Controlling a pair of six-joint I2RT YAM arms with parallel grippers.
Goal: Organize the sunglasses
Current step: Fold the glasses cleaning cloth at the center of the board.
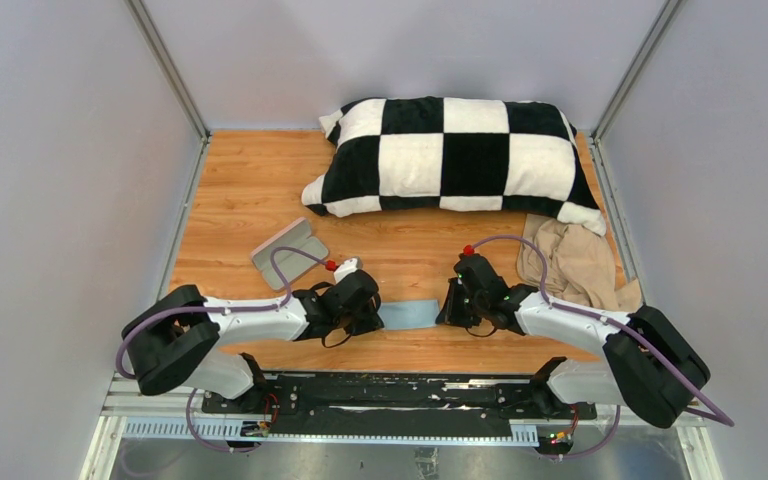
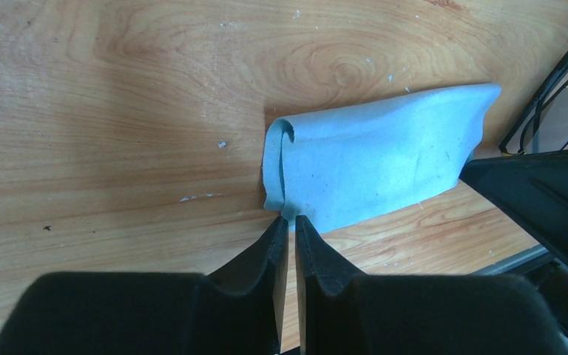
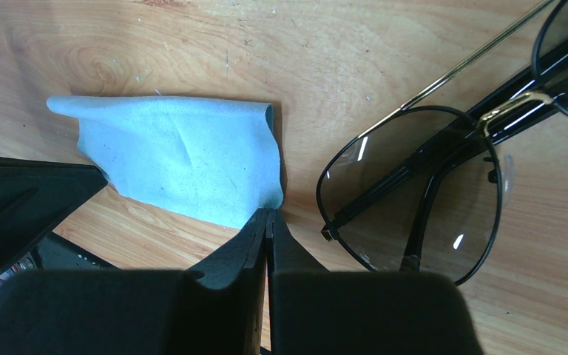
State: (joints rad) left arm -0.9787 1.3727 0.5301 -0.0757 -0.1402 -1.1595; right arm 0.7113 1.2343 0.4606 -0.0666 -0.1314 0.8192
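Note:
The sunglasses (image 3: 414,188), with a thin dark frame and brown-tinted lenses, lie on the wood just right of my right gripper (image 3: 268,213). Their edge also shows in the left wrist view (image 2: 555,96). In the top view they are hidden under the right arm. A folded light blue cloth (image 1: 408,315) lies between the two grippers. My left gripper (image 2: 290,220) is pinched on the cloth's (image 2: 373,166) near corner with a hairline gap. My right gripper is shut on the cloth's (image 3: 185,159) opposite near corner.
A pinkish-grey oblong case (image 1: 290,250) lies behind the left arm. A black-and-white checked pillow (image 1: 455,155) fills the back. A beige crumpled fabric (image 1: 575,265) lies at the right. Grey walls close in both sides.

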